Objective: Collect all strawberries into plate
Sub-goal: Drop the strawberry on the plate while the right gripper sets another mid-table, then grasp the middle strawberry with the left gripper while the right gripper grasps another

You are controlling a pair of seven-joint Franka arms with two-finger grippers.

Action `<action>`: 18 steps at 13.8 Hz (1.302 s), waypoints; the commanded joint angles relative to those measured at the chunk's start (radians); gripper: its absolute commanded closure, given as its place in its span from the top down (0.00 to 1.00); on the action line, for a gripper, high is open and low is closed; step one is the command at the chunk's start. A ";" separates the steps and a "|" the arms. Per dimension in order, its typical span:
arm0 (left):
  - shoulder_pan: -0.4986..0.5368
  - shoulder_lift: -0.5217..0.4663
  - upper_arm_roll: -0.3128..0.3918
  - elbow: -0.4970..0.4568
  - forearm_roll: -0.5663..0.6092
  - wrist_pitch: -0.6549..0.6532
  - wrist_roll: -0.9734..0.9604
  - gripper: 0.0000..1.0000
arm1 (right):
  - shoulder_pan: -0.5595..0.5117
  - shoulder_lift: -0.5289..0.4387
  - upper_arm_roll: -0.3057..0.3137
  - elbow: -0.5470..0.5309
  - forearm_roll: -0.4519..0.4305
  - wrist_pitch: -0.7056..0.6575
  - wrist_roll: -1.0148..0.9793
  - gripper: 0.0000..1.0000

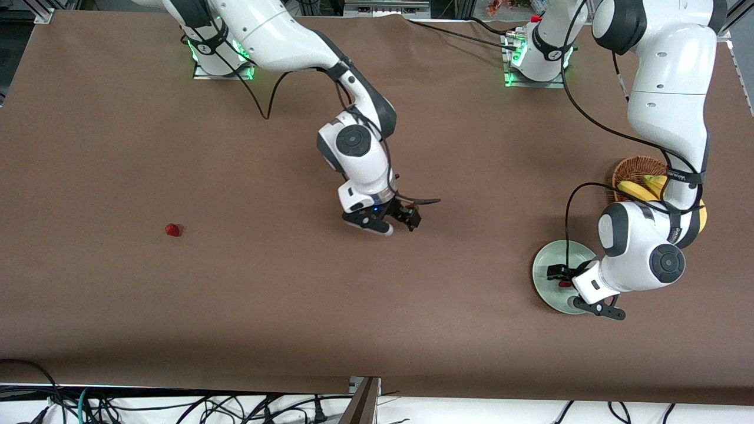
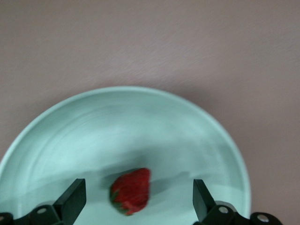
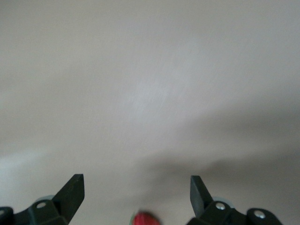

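left claw wide open over plate, one strawberry lying loose in plate, right claw open over mid-desk with another strawberry between its fingers, ungripped, third strawberry well away from plate toward right arm's end

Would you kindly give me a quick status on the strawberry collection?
Left gripper open over plate, one strawberry on it. Right gripper open mid-table, berry between its fingers. Third strawberry loose toward right arm's end. Nothing in the way.

surface: brown table cover | front edge: loose black cables | lighting: even
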 commanded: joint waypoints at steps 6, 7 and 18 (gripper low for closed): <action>0.001 -0.084 -0.229 -0.007 -0.022 -0.144 -0.431 1.00 | -0.327 -0.152 0.010 -0.009 0.010 -0.474 -0.597 1.00; 0.001 -0.084 -0.266 -0.007 -0.018 -0.166 -0.512 1.00 | -0.365 -0.159 0.006 -0.010 0.008 -0.535 -0.660 1.00; -0.214 -0.108 -0.389 -0.204 0.097 -0.001 -1.211 1.00 | -0.428 -0.202 -0.309 -0.218 0.004 -0.559 -1.252 1.00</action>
